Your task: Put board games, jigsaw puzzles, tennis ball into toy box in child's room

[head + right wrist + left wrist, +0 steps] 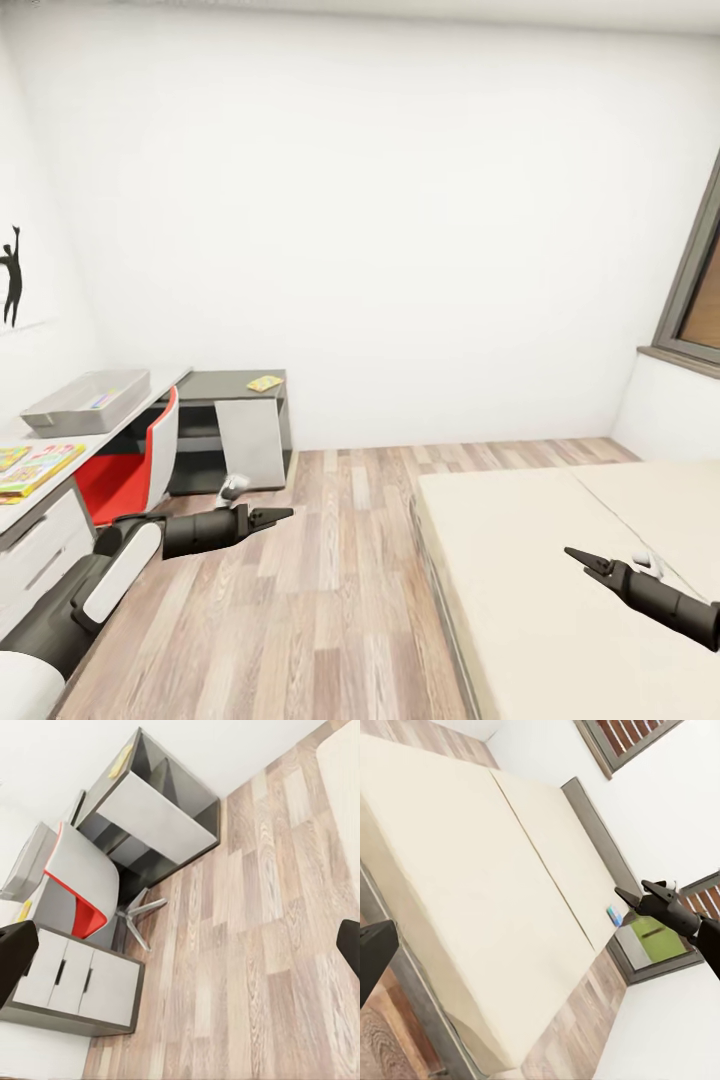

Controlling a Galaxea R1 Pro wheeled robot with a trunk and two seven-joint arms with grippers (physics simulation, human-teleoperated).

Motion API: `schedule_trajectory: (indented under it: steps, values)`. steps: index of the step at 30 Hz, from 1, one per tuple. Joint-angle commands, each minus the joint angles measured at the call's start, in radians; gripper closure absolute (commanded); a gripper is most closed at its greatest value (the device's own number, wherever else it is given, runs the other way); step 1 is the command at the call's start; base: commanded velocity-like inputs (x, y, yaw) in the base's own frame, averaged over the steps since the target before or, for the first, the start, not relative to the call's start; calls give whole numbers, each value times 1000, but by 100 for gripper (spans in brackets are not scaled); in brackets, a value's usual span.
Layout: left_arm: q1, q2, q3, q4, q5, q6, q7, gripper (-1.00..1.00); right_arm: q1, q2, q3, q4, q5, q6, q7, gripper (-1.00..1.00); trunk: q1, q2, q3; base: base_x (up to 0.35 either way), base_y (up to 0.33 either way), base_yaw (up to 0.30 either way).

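While both arms hover empty, the toy box (85, 400) waits on the table (215, 383).
Left gripper (281, 516) and right gripper (577, 556) look wide open; the puzzle (264, 382), probably thin and light, needs an edge grip.

Left arm (110, 565): white shell panels over black joints, black cylindrical forearm. Left tool (270, 517): black, tapered, pointed fingers. Right tool (590, 563): matching black, small white part behind it.

At your ten o'clock the table (205, 384) carries the toy box (85, 402) on its near wing, a jigsaw puzzle (36, 467) closer to you, and another (264, 383) at its far end. At three o'clock lies the bed (560, 570), a small blue board game (614, 916) at its far edge.
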Motion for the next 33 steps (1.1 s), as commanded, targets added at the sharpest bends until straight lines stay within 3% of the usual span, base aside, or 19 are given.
schedule_trajectory:
  steps: [1,21,33]
  values:
    - [-1,0,-2,1,4,5,0,-100,0,0,-7,0,3,10,3,-100,0,-1,0,-10,-14,225]
    - [-1,0,-1,1,4,5,0,-100,0,0,-5,0,3,10,3,-100,0,-1,0,-33,-2,37]
    - [-1,0,-2,1,4,5,0,-100,0,0,-6,0,2,10,4,-100,0,-1,0,-1,0,127]
